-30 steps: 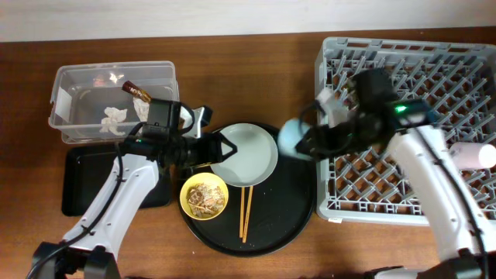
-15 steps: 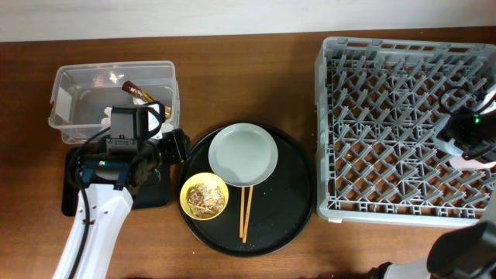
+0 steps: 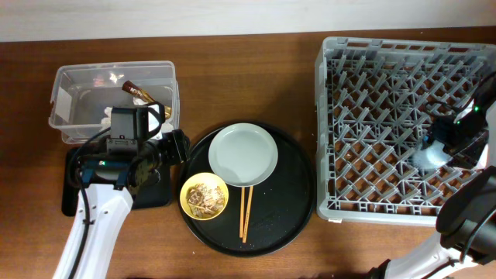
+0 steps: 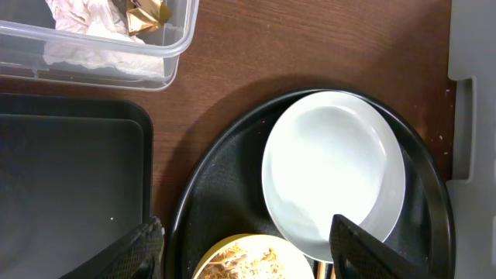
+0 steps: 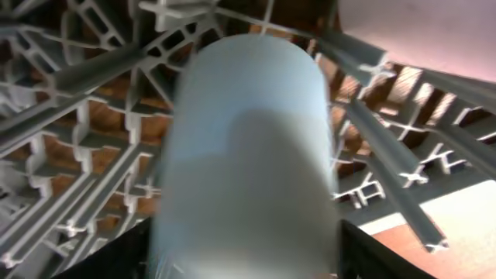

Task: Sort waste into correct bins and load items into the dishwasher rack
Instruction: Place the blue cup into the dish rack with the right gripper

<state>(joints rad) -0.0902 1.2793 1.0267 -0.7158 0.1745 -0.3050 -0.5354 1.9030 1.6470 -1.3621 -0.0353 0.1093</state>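
My left gripper is open and empty. It hovers to the left of the yellow bowl of tan food scraps and the pale grey-green plate. Wooden chopsticks lie beside the bowl. The clear tub holds white tissues and the gold-brown wrapper. The shallow black tray lies in front of it. My right gripper is opening around the light blue cup, low over the right side of the dishwasher rack. The pink cup lies just beyond.
The bowl, plate and chopsticks rest on a large round black tray between the bins and the rack. The rack's upright pegs closely surround the light blue cup. The wooden tabletop shows behind the round tray.
My right gripper has carried the light blue cup from the rack's left edge to its right side. My left gripper has drawn back from the plate toward the black rectangular tray.
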